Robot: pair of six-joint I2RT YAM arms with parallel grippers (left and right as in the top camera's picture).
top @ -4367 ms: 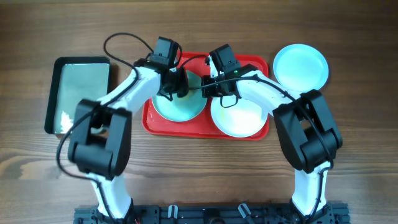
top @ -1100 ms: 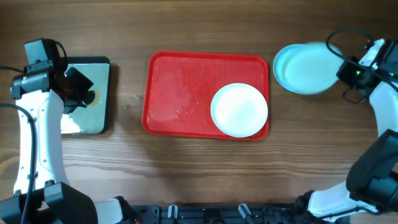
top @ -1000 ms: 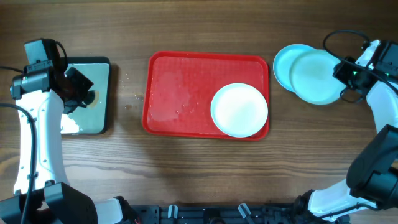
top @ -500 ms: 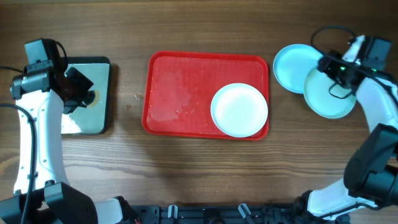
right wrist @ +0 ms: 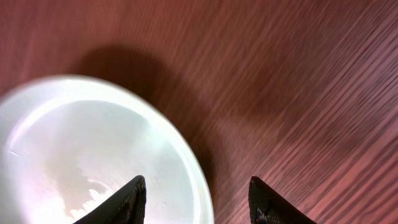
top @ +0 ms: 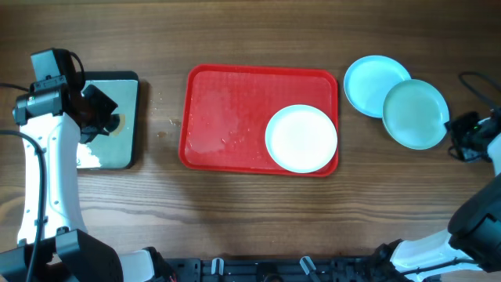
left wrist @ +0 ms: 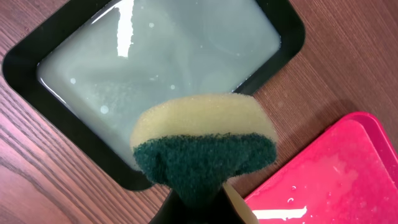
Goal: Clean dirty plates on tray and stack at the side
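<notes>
A white plate lies in the right half of the red tray. On the table right of the tray lie two aqua plates: one farther back and a second whose edge overlaps it. My right gripper is open just right of that second plate, holding nothing. Over the dark water tray, my left gripper is shut on a yellow-and-green sponge.
The dark narrow tray with cloudy water sits left of the red tray, whose wet corner shows in the left wrist view. Water drops lie on the red tray's left half. Bare wood surrounds everything.
My right gripper set the second aqua plate down overlapping the first, let go of it and drew back toward the right edge. The left arm rose and moved over the water tray.
</notes>
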